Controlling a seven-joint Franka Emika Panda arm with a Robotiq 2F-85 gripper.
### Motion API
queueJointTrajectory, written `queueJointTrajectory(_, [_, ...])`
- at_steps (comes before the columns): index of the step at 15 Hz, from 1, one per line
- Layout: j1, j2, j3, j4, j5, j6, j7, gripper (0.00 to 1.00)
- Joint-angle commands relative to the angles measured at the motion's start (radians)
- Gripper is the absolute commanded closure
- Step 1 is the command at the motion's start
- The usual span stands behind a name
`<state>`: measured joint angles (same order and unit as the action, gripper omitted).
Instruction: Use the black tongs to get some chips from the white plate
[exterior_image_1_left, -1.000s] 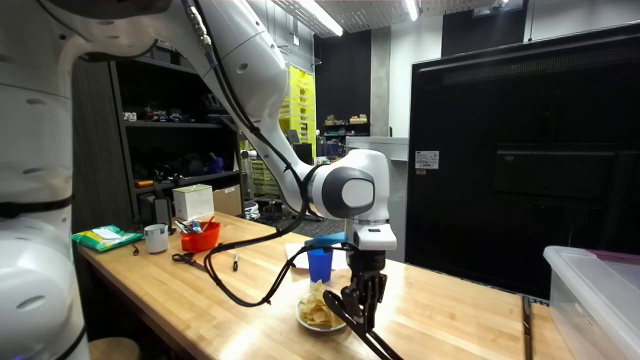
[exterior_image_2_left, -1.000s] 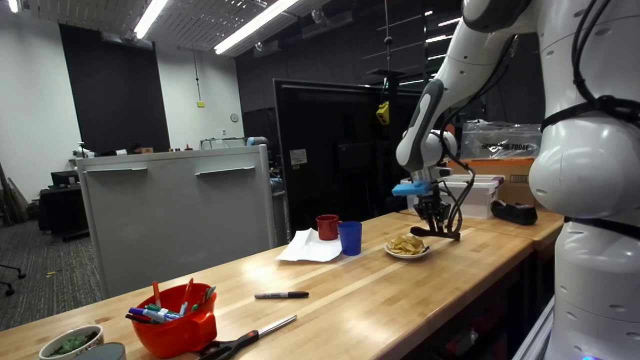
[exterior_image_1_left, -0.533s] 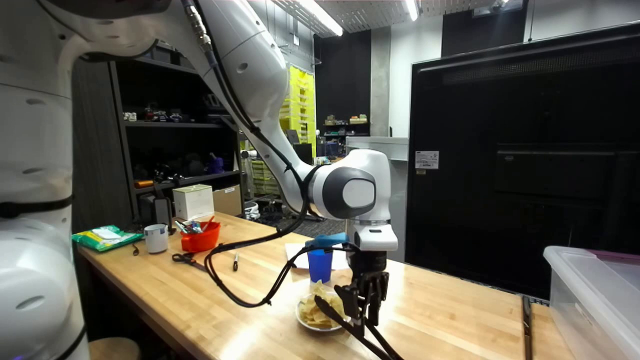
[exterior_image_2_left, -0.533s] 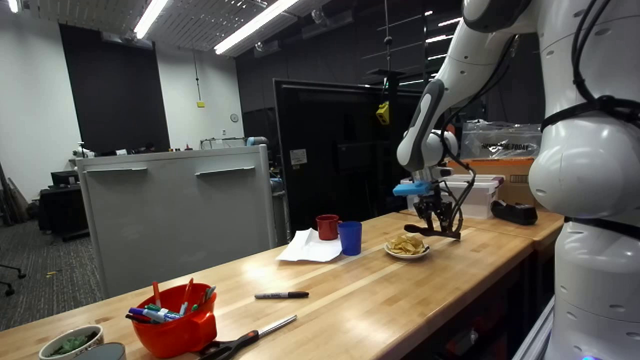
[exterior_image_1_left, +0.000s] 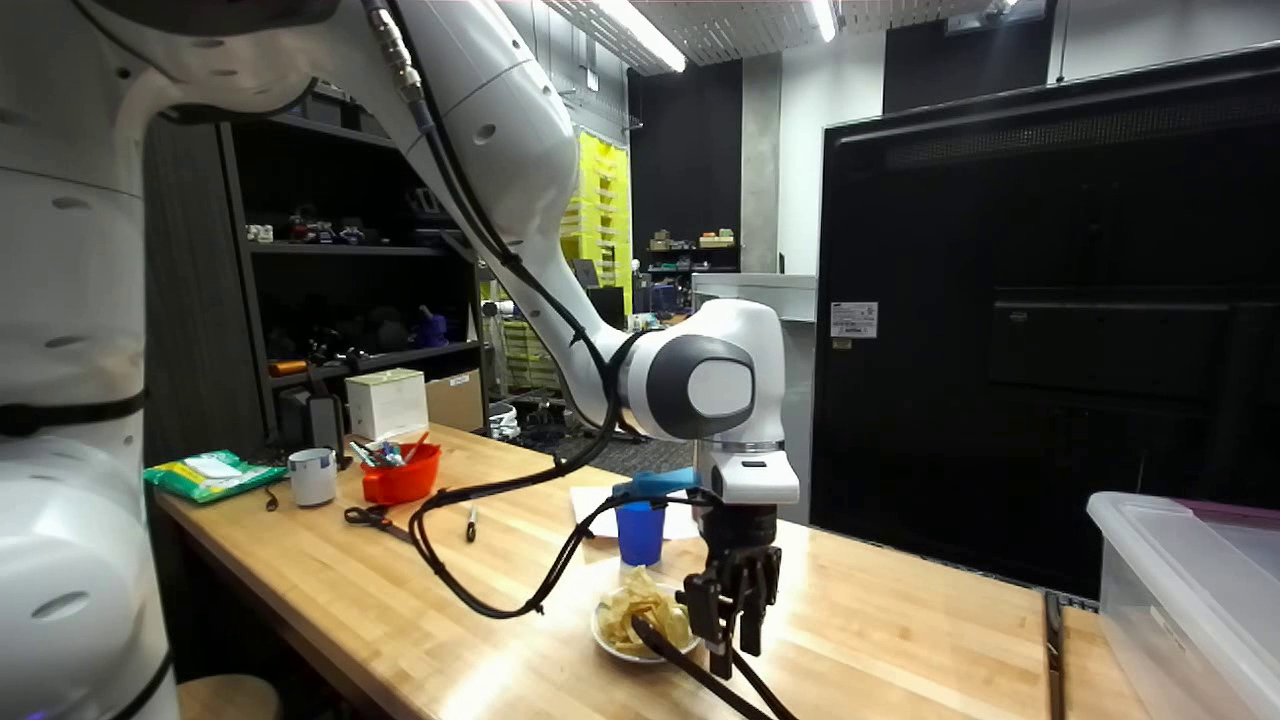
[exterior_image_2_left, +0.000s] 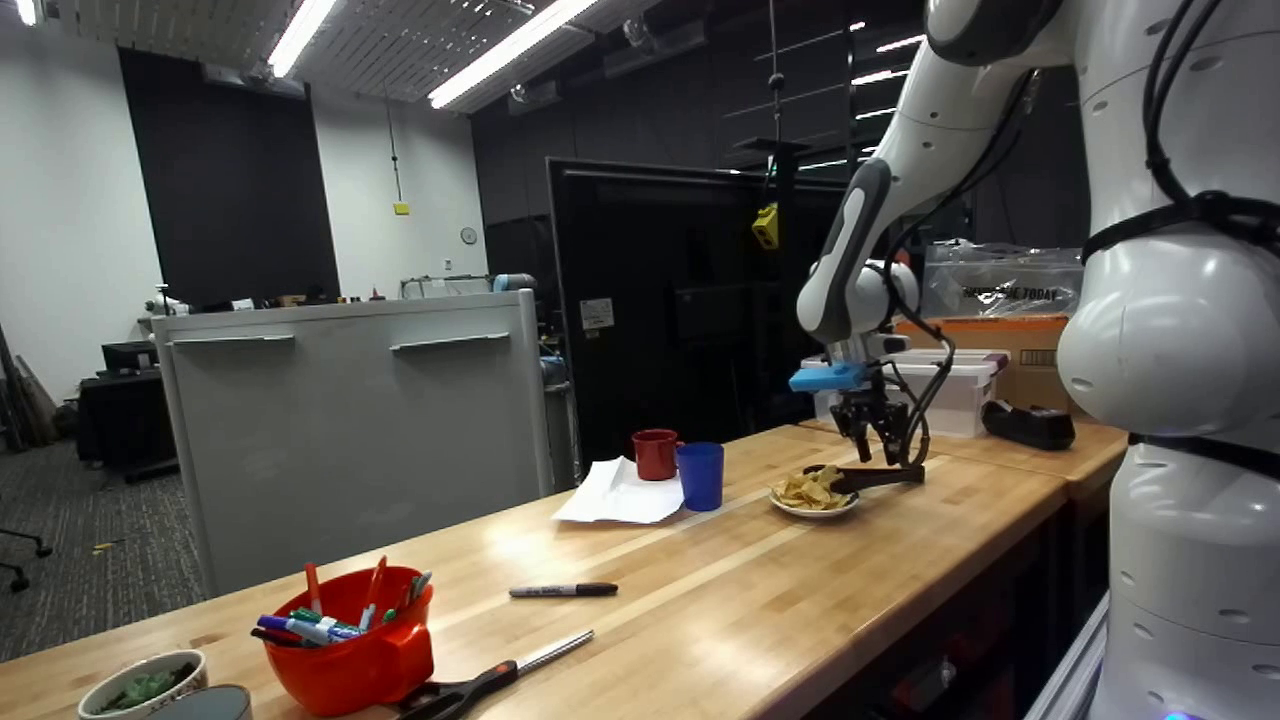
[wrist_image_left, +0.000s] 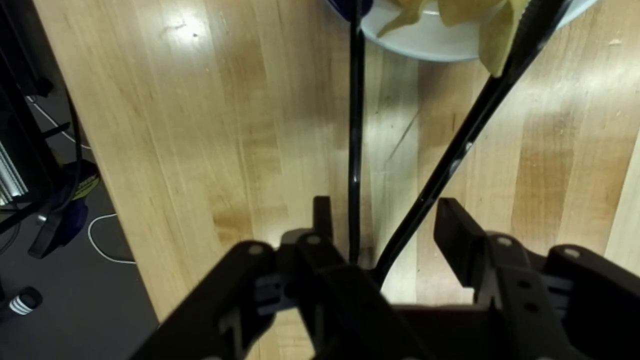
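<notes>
It seemed time to get hold of the black tongs (wrist_image_left: 355, 135). Next, the gripper (wrist_image_left: 384, 212) probably had to go lower and squeeze their two arms together. In the wrist view, nearest was the gripper, its two sides well apart, holding nothing. The tongs lay just under it, showing in the gap, their arms spread. Farther off, the left tip sat by the left edge of the white plate (wrist_image_left: 435, 44), and the right arm crossed over it. In an exterior view, one tip lay over the chips (exterior_image_1_left: 640, 600).
</notes>
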<state>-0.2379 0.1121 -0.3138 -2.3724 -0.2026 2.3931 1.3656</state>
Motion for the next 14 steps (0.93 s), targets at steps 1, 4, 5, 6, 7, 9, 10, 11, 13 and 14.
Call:
queueJointTrajectory(1, [0.001,-0.025,-0.006,-0.024,-0.017,0.001,0.004,0.14])
queueJointTrajectory(4, [0.001,-0.041,-0.007,-0.03,-0.017,0.016,-0.002,0.01])
queueJointTrajectory(5, [0.0,-0.047,-0.007,-0.033,-0.013,0.02,-0.006,0.0])
queueJointTrajectory(6, [-0.001,-0.052,-0.007,-0.034,-0.012,0.024,-0.009,0.0])
queueJointTrajectory(7, [-0.002,-0.054,-0.007,-0.032,-0.008,0.027,-0.015,0.0])
queueJointTrajectory(9, [-0.004,-0.05,-0.005,-0.027,0.004,0.026,-0.024,0.0])
queueJointTrajectory(10, [-0.004,-0.045,-0.004,-0.023,0.007,0.026,-0.026,0.0])
queueJointTrajectory(11, [-0.005,-0.039,-0.003,-0.021,0.015,0.023,-0.031,0.0])
queueJointTrajectory(13, [-0.005,-0.029,0.001,-0.018,0.039,0.021,-0.049,0.0])
queueJointTrajectory(14, [-0.005,-0.024,0.004,-0.016,0.055,0.02,-0.064,0.0])
